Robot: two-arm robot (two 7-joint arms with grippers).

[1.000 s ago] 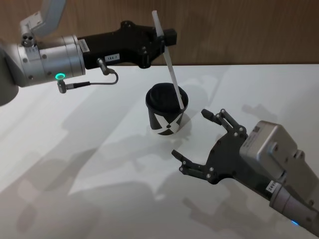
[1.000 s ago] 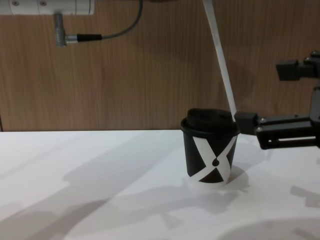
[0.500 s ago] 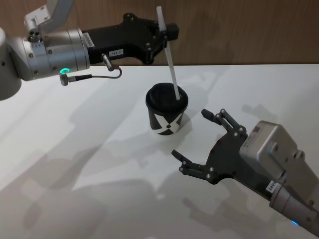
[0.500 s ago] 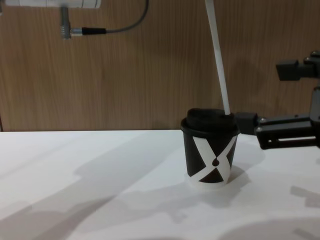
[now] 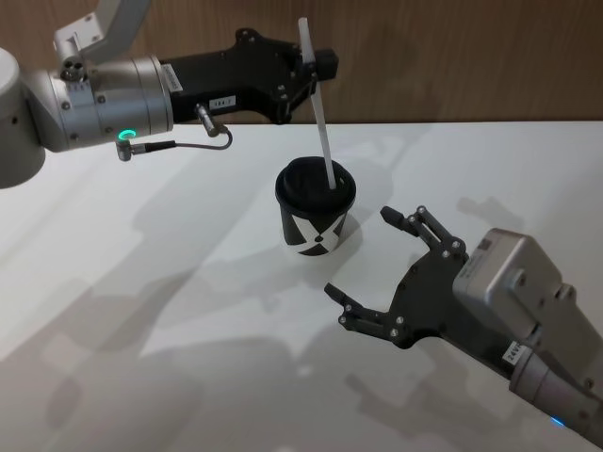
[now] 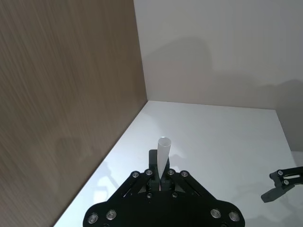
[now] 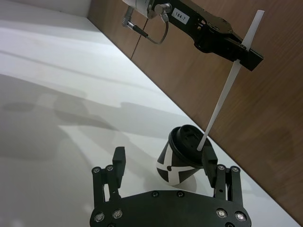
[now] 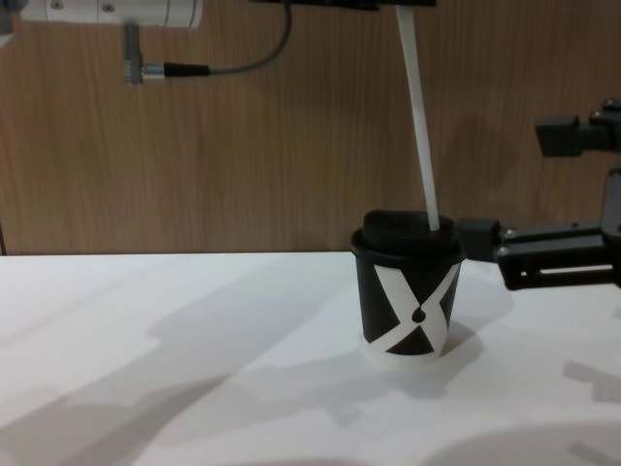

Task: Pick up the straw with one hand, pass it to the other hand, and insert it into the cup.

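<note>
Silver-wristed left gripper (image 5: 309, 71), upper centre, is pinching the thin white straw (image 5: 320, 127) onto the black lidded paper cup (image 5: 316, 231) (press vertically, gently); right gripper (image 5: 358, 252), lower right, is gaping wide.

The straw (image 8: 419, 126) runs off the chest view's 12 o'clock edge, so its upper end and the grip on it are cut away there. Its lower tip is in plain view at the top of the lid (image 8: 396, 225) on the cup (image 8: 406, 301); whether it sits in an opening or only rests on top cannot be told. In the left wrist view the left end effector (image 6: 160, 174), clamped on the straw, covers everything below a short stretch at the straw's open end. The right end effector (image 5: 360, 252), spread wide, is cropped at the chest view's 3 o'clock edge, and in its own wrist view one finger (image 7: 209, 163) covers part of the cup's side.
</note>
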